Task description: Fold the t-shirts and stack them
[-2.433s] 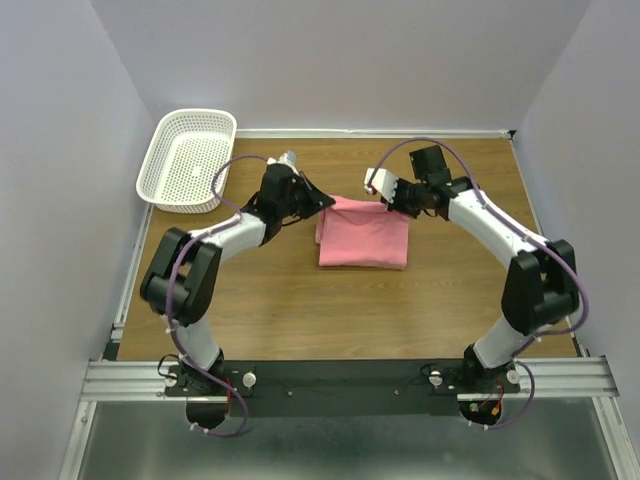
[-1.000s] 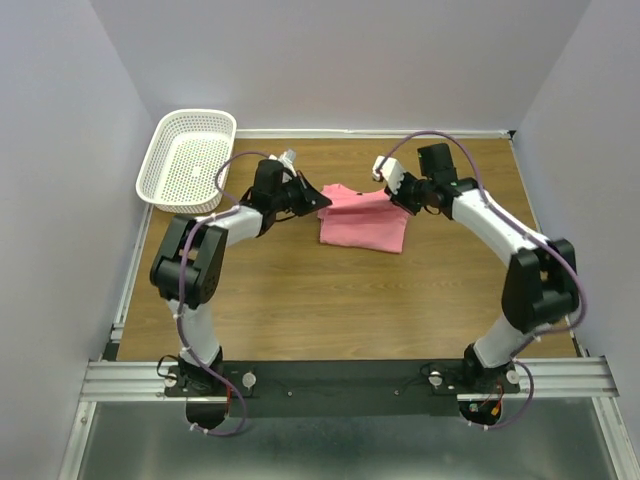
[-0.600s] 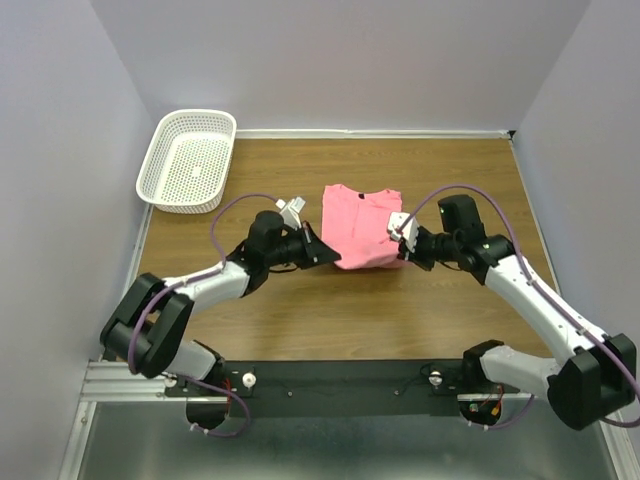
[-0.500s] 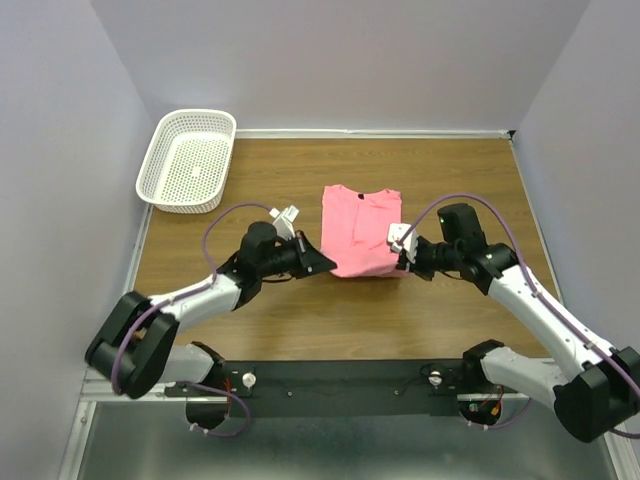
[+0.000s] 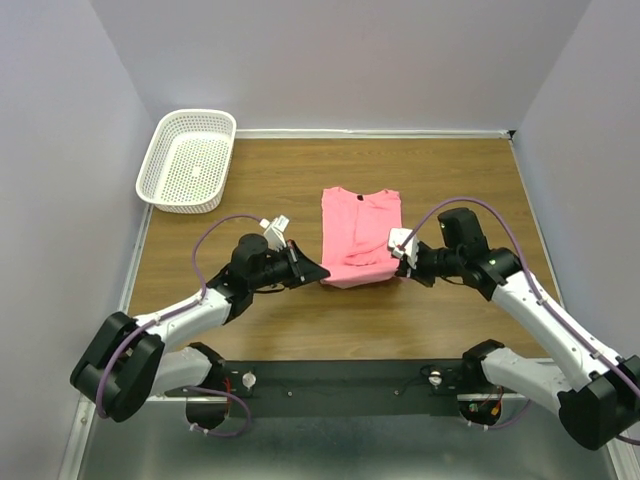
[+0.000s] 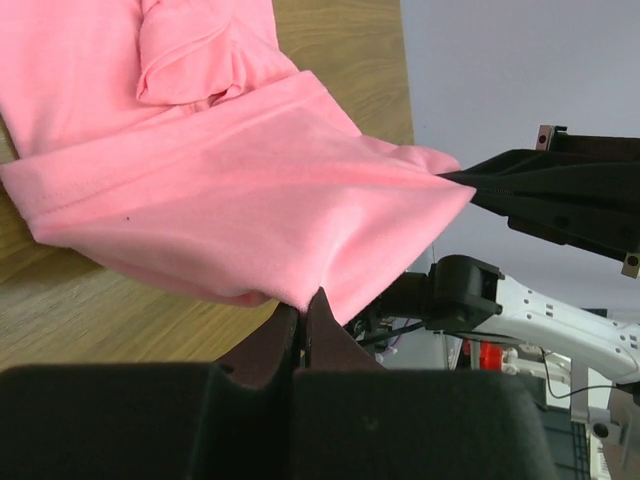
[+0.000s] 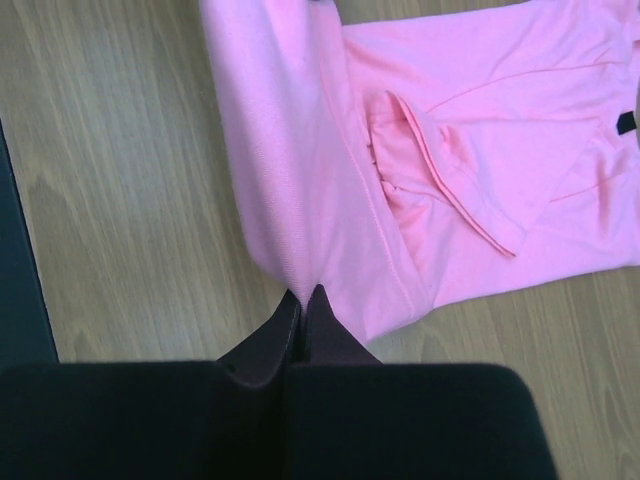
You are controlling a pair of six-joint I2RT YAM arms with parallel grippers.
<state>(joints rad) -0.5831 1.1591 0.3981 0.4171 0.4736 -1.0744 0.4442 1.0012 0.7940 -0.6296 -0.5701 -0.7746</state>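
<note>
I have both arms reaching low and inward over the counter (image 5: 470, 170), meeting at the near edge of the pink t-shirt (image 5: 360, 222). The left arm runs from its elbow at the near left corner, with the forearm slanting up and to the right. Its wrist is almost level, so the left tool (image 5: 318, 272) points at the shirt's near left corner. Its jaws are pressed together with a fold of pink cloth pinched between the tips.

The right arm has its elbow far out at the near right, and its forearm climbs back toward the middle. The wrist is turned so the right tool (image 5: 394, 260) points left at the shirt's near right corner. Its jaws are also closed tight on the cloth, gripping the edge of a doubled layer.

The shirt lies folded near the middle of the counter, with its far part flat on the wood. From the left wrist camera I see the near hem lifted off the wood in a soft bulge between the two tools. The white basket (image 5: 222, 160) sits at the far left corner, well apart from the shirt.
</note>
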